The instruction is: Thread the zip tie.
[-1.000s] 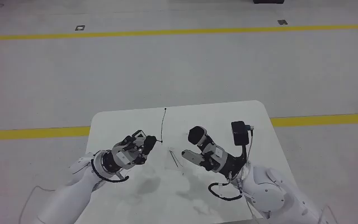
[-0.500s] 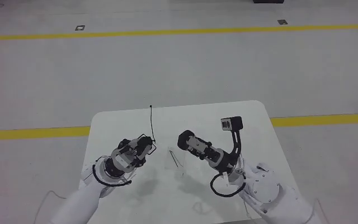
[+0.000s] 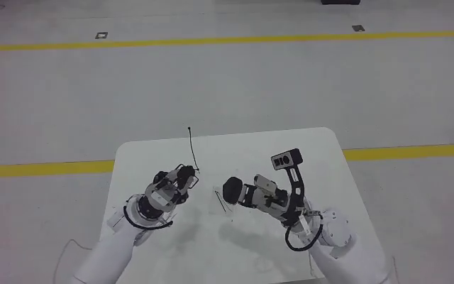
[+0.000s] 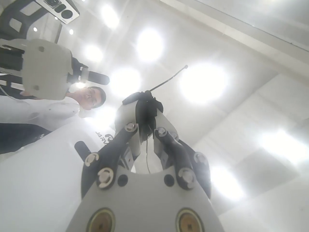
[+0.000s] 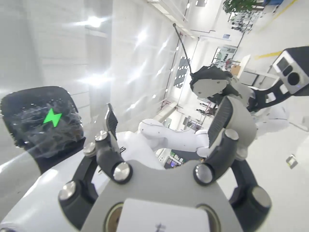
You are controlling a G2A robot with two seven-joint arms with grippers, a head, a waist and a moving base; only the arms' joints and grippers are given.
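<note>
Where my left gripper (image 4: pixel 147 105) clamps the zip tie (image 4: pixel 169 79) above the table (image 3: pixel 284 145), I log right gripper (image 5: pixel 166 112) beside it, jaws apart.

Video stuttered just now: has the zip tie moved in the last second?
Yes. The zip tie, held in the left gripper, shifted left above the table.

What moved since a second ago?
The left gripper, shut on the zip tie, carried it a little to the robot's left and farther out. The right gripper rolled at the wrist and edged toward the tie. Unchanged: left grip on the tie, right gripper open and empty, thin strip lying on the table.
</note>
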